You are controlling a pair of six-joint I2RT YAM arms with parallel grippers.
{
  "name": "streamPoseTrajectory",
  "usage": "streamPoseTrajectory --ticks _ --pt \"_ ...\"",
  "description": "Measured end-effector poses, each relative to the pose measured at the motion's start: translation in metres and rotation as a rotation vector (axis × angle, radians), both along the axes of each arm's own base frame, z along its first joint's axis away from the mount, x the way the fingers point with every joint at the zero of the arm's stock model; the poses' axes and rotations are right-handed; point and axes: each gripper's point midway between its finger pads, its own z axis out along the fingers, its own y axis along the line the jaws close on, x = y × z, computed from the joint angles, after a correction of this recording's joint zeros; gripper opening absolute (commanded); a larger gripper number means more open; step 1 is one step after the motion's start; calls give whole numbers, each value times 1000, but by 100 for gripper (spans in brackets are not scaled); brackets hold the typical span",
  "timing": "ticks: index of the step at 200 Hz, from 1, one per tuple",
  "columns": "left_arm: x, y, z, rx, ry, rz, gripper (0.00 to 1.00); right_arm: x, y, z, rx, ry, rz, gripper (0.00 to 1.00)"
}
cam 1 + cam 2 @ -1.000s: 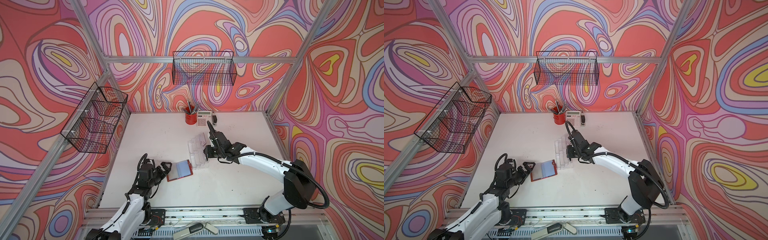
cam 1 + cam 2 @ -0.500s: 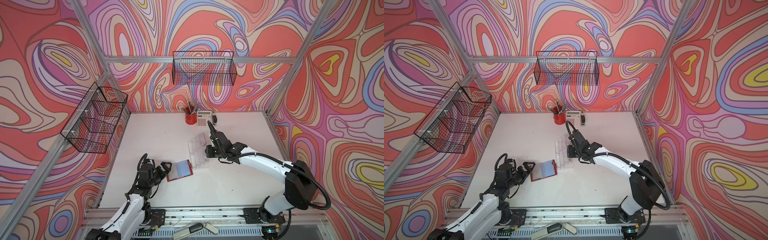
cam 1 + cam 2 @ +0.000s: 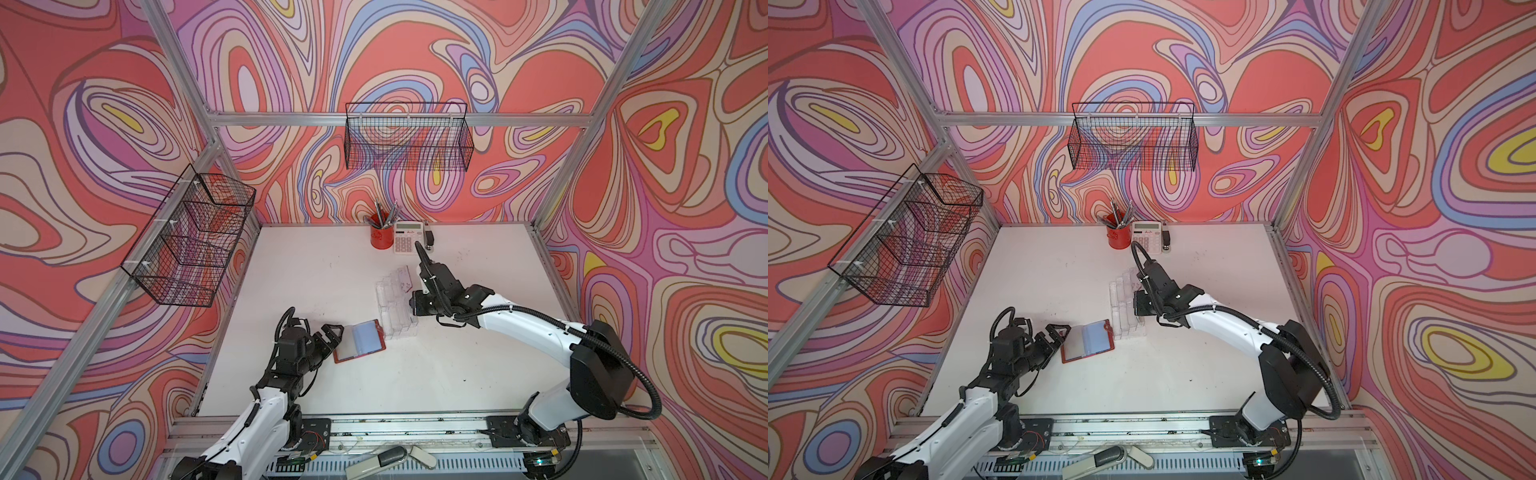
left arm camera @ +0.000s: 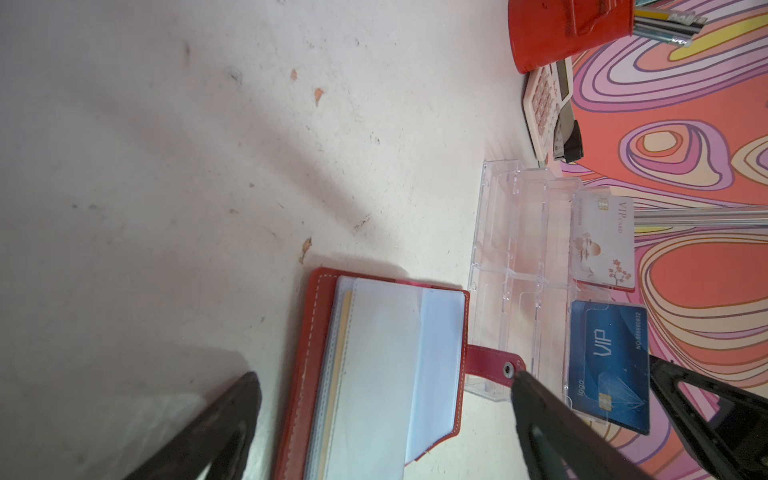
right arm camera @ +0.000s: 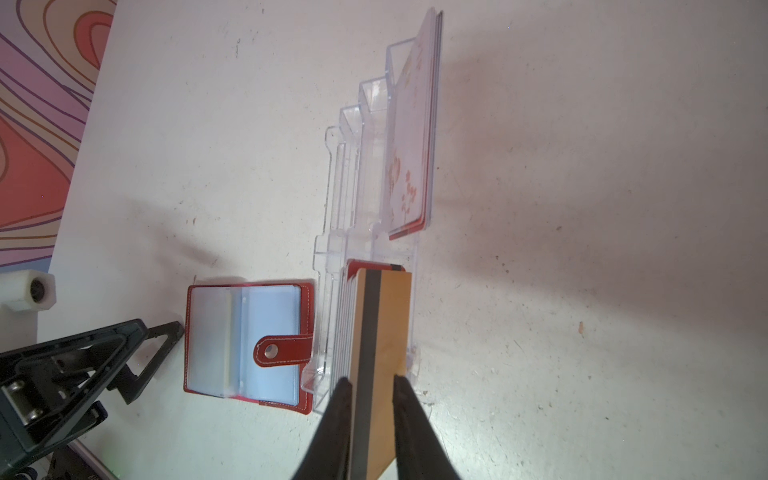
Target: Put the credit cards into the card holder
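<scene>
1. The gold card (image 5: 384,328) stands on edge at the back of its pocket in the clear tiered stand (image 4: 511,232), dark stripe showing. The right tool (image 5: 372,379) straddles its end with one finger on each side, close in. Clamped or not, I cannot tell.
2. Packed in front of it is a stack of cards, fronted by a blue card (image 4: 609,361) reading "VIP" and "logo". In the next pocket a white card (image 4: 602,241) reads "VIP CARD".
3. From above, the red card wallet (image 3: 359,340) lies open at the stand's 8 o'clock, just beside it.
4. The left tool (image 4: 384,378) sits at the wallet's 9 o'clock, fingers spread wide.
5. At the far edge of the desk (image 3: 316,282), 12 o'clock, is a red pen cup (image 3: 381,239). A calculator (image 3: 406,241) sits at its 3 o'clock.
</scene>
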Motion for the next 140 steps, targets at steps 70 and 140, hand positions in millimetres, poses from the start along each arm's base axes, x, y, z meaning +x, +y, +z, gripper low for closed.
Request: streamPoseTrajectory --ticks 70,140 --pt "0 0 0 0 1 0 96 0 0 -1 0 3 2 18" --pt "0 0 0 0 0 0 96 -2 3 1 12 7 12 18"
